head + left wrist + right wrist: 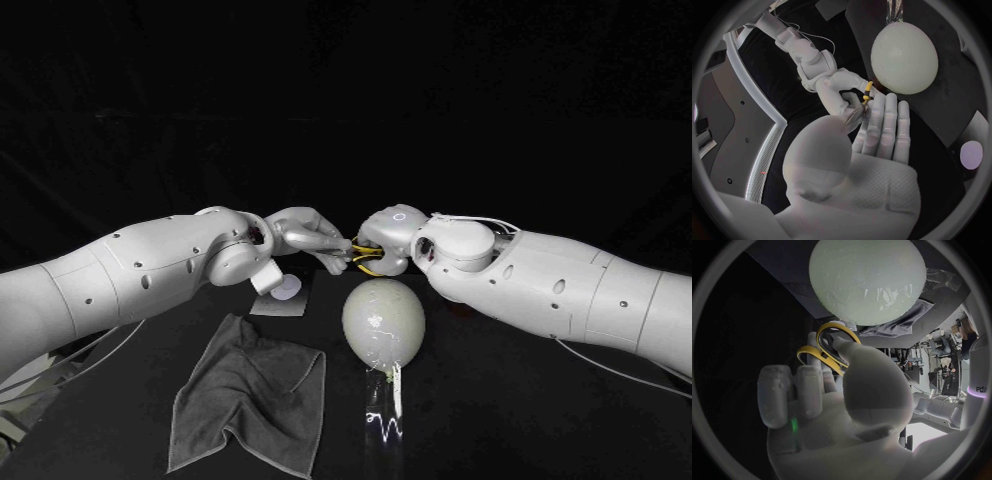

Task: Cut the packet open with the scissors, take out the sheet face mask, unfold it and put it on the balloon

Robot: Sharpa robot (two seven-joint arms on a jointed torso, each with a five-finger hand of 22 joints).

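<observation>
The pale balloon [382, 320] lies on the black table [548, 420], just in front of both hands. My right hand [389, 232] holds the yellow-handled scissors [366, 259] by the loops; the thumb passes through one yellow loop [831, 342] in the right wrist view. My left hand [310, 235] meets it from the other side. Its straight fingers [882, 125] and thumb lie along the grey blades [857, 114] and seem to pinch them. The silvery packet [280, 296] lies flat on the table below the left hand. The balloon [904, 50] [867, 280] sits close to both wrists.
A grey cloth [248, 393] lies crumpled at the front left of the balloon. A shiny clear strip [387, 400] runs from the balloon's near end toward the table's front edge.
</observation>
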